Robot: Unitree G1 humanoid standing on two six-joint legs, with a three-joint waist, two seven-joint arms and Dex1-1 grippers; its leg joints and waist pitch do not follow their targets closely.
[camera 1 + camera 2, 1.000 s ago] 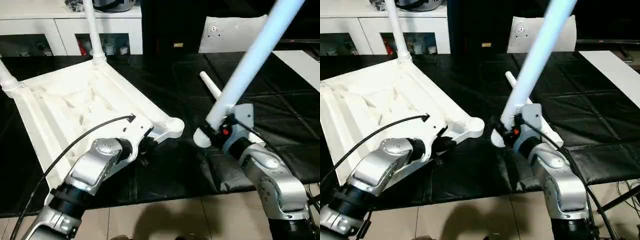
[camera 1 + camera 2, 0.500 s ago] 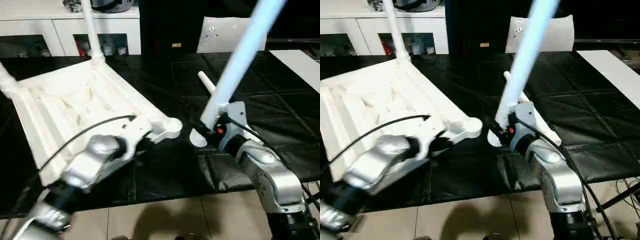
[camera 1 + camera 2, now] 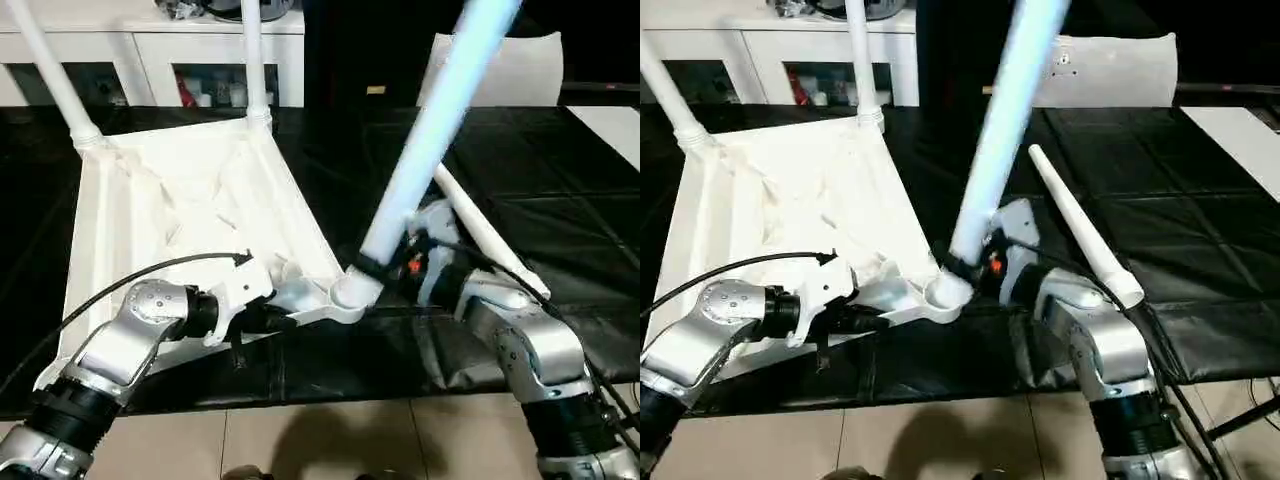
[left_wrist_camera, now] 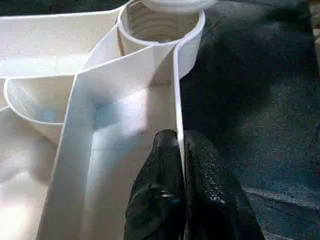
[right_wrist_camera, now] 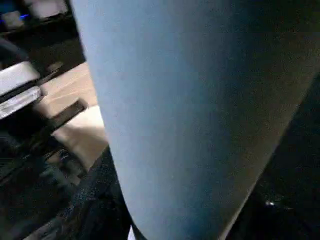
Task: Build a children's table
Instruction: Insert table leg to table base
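A black quilted mat (image 3: 560, 190) is covering the work surface, pale floor tiles (image 3: 330, 445) are showing along the frame's bottom edge, a white cabinet (image 3: 150, 45) with glass doors is standing across the upper left, and a flat white board (image 3: 1240, 135) is lying at the right edge.

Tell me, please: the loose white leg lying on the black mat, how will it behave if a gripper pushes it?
The loose leg is round, so it would probably roll. It tapers, so it would likely curve rather than roll straight. It looks like stiff, light plastic, and the black mat may slow it.
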